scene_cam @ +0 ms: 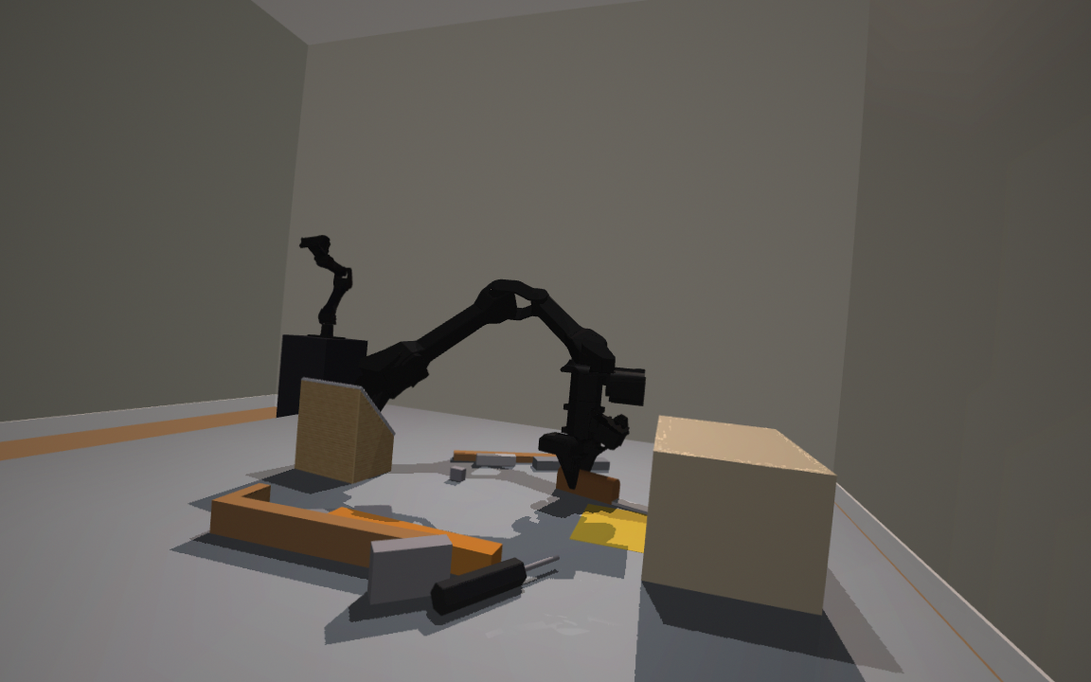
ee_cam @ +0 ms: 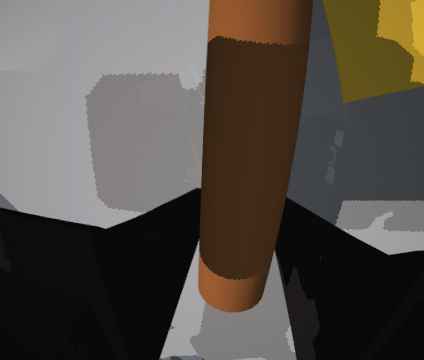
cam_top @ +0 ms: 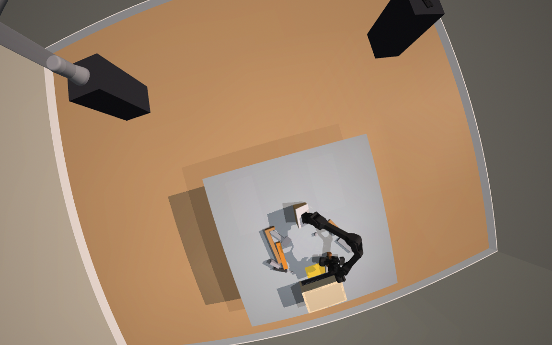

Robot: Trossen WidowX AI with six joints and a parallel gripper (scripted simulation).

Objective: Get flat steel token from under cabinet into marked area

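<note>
Gripper (cam_top: 328, 259) (scene_cam: 573, 483) (ee_cam: 239, 202) is clamping the orange handle (cam_top: 328, 254) (scene_cam: 603, 487) (ee_cam: 252, 150), jaws part-open around it; tool is probably reaching under the cabinet (cam_top: 324, 296) (scene_cam: 736, 517), token unseen. Next: hooking behind it, drawing toward the yellow area (cam_top: 315, 270) (scene_cam: 609, 528) (ee_cam: 372, 60).

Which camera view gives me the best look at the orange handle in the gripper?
The wrist view: the orange handle appears large between both fingers, its near end visible. The exterior shows it partly behind a finger; the top, only a small piece.

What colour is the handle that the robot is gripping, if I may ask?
Orange-brown; the handle shows best in the wrist view.
</note>
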